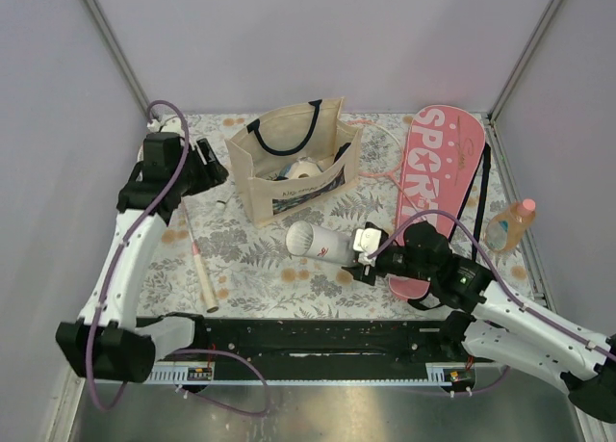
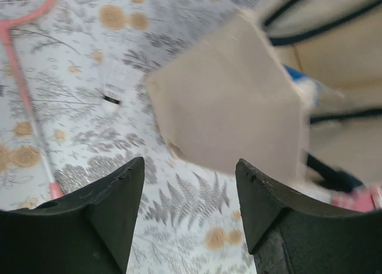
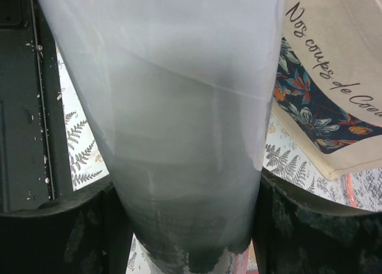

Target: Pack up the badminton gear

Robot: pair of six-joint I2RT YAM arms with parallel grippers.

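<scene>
Two grips: left fingers (image 2: 107, 214) spread, right fingers (image 3: 59, 226) tight on white tube (image 3: 179, 107), ends cropped.

The beige cloth tote bag with black handles (image 1: 289, 172) stands at the middle back of the fern-printed table (image 1: 250, 269). Just in front of it the long white tube (image 1: 318, 240) runs crosswise, between the fingers of the right gripper (image 3: 186, 184). To the bag's right the pink racket-shaped "SPORT" cover (image 1: 438, 187) lies lengthwise, front to back, with a thin pink racket frame (image 1: 383, 176) between the two. Right of the cover is the small clear bottle with pink cap (image 1: 510, 225) (near the table's right edge). Left of the bag a pink-shafted racket with white handle (image 1: 204, 278) runs front to back, handle nearest the arms. The white feather shuttlecock (image 2: 114, 86) lies between its shaft and the bag.
</scene>
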